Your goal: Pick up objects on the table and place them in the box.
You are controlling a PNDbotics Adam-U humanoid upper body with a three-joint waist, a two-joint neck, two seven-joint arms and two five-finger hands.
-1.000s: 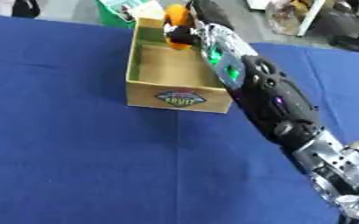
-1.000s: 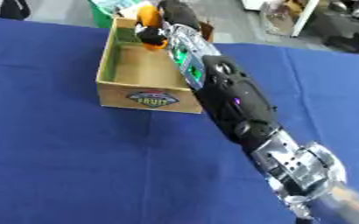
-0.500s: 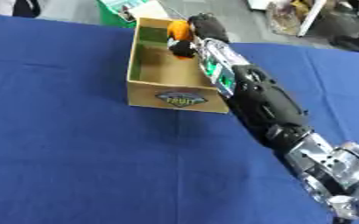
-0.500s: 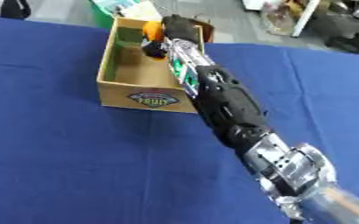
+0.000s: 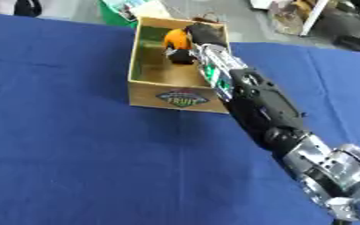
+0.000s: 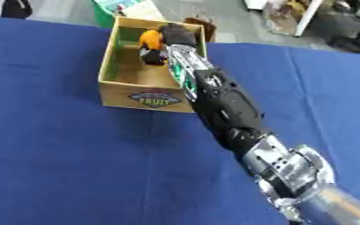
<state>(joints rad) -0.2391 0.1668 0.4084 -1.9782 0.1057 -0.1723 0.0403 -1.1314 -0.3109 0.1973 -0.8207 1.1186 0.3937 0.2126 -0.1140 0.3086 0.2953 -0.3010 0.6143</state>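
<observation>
placing step in hand. the black-and-silver right hand (image 5: 192,40) reaches from five o'clock into the far end of the tan cardboard box (image 5: 181,98), its fingers curled around a round orange object (image 5: 176,38), which sits inside the box toward twelve o'clock. judgement: the next move calls for letting the object go and lifting clear of the box wall. the box's near face carries a label reading "fruit". the blue cloth-covered table (image 5: 68,158) lies beneath. the left hand is out of sight.
</observation>
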